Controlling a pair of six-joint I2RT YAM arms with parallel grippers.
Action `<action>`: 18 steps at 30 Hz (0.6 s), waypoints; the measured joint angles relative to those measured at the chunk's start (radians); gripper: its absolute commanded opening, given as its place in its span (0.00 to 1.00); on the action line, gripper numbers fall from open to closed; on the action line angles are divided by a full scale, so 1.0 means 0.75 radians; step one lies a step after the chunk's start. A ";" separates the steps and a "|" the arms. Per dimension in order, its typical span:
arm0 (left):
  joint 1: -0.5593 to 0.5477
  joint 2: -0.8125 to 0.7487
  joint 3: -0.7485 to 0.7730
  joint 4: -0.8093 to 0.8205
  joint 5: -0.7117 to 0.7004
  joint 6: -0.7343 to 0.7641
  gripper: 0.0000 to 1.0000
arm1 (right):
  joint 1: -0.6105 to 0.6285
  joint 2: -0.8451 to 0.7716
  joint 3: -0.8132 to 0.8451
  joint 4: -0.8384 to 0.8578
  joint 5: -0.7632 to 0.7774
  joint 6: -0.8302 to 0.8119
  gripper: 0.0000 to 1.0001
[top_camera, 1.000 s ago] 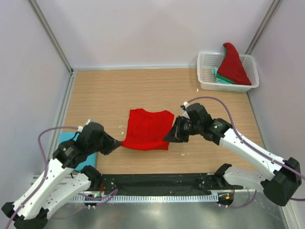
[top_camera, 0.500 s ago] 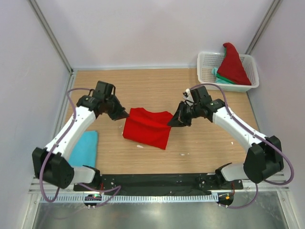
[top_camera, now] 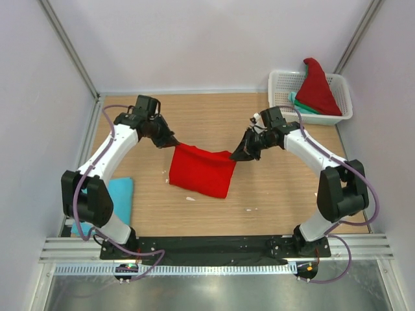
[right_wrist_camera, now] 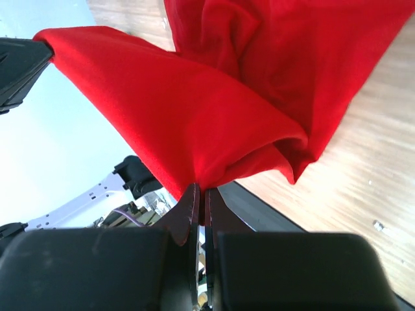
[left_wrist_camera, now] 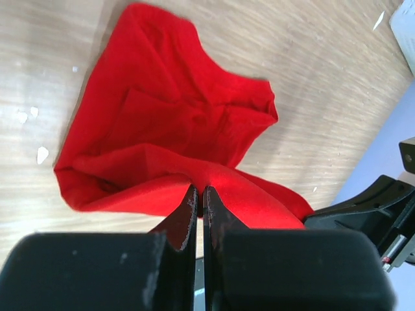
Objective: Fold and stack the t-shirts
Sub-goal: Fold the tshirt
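a red t-shirt (top_camera: 201, 172) lies partly folded near the middle of the wooden counter (top_camera: 285, 194), its far edge lifted off the wood and stretched between the two arms. the left claw (top_camera: 171, 143) is clamped on the shirt's far left corner, jaws pressed together with only a thin fold of red cloth between them (the left wrist view shows the cloth running right into the tips). the right claw (top_camera: 235, 155) is clamped the same way on the far right corner. from its wrist camera the red cloth fans out from the closed tips in a taut sheet towards the other arm. the held edge sags a little between the two grips, while the near part of the shirt hangs down from it in a smooth, fairly flat sheet.

a light blue t-shirt (top_camera: 117, 199) lies flat at the counter's left edge, well apart from the red one and partly hidden by the left arm. in the far right corner stands a white basket (top_camera: 279, 97) holding a second red t-shirt (top_camera: 316, 84) that sticks up above the rim, with a teal-green t-shirt (top_camera: 301, 107) beneath it. a few small white specks (top_camera: 190, 199) dot the wood near the folded shirt.
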 measured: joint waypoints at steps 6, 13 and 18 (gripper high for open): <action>0.038 0.189 0.113 0.057 0.063 0.038 0.00 | -0.020 0.150 0.130 0.004 -0.011 -0.021 0.03; 0.046 0.406 0.262 0.111 0.108 0.080 0.00 | -0.056 0.299 0.245 0.007 -0.014 -0.038 0.04; 0.050 0.520 0.362 0.132 0.133 0.102 0.00 | -0.094 0.397 0.320 0.007 -0.015 -0.056 0.06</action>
